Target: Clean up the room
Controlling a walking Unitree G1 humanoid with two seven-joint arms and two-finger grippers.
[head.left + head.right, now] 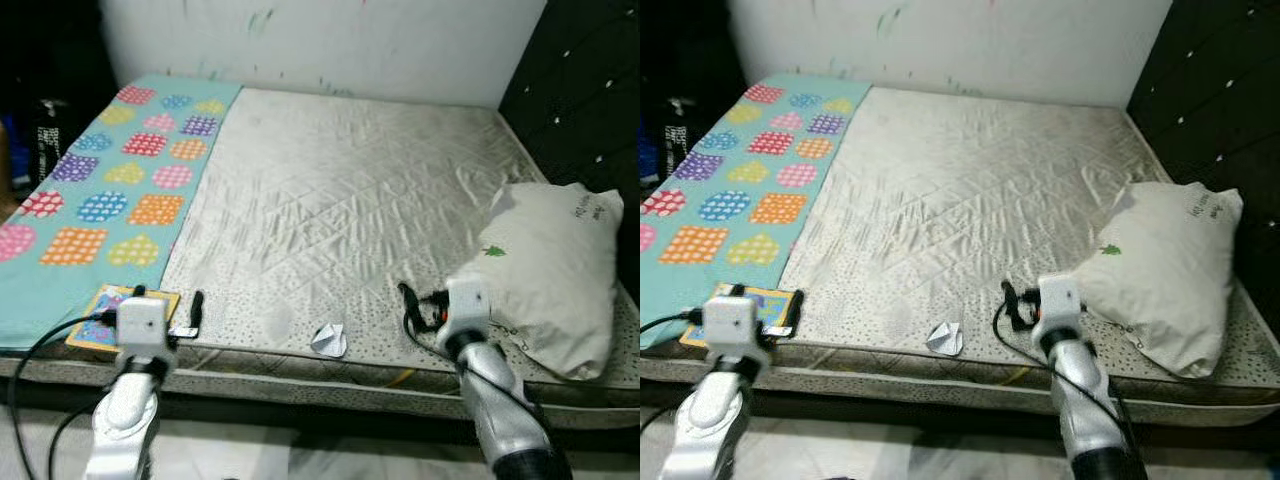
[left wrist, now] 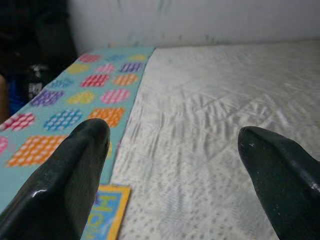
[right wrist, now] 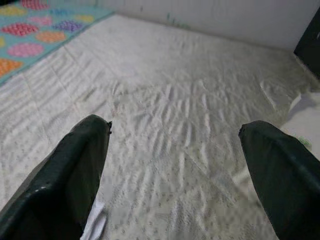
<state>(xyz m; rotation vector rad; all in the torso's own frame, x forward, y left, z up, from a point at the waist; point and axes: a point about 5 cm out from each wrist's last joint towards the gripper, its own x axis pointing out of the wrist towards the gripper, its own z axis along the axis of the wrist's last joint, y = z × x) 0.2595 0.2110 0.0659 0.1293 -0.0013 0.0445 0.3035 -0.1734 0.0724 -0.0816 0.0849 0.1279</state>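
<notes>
Pale quilted mattress, bright spotted blanket

The mattress (image 1: 340, 200) is silver-grey, diamond-quilted, finely speckled toward its near edge. The blanket (image 1: 100, 190) along its left edge is turquoise with dotted patches in pink, orange, yellow, blue and purple. The pillow (image 1: 555, 270) is white with a small green tree; the crumpled paper (image 1: 329, 340) is white.

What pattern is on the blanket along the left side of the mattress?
The blanket is teal with multicoloured polka-dotted squares, rounds and hearts, clearest in the left eye view.
</notes>
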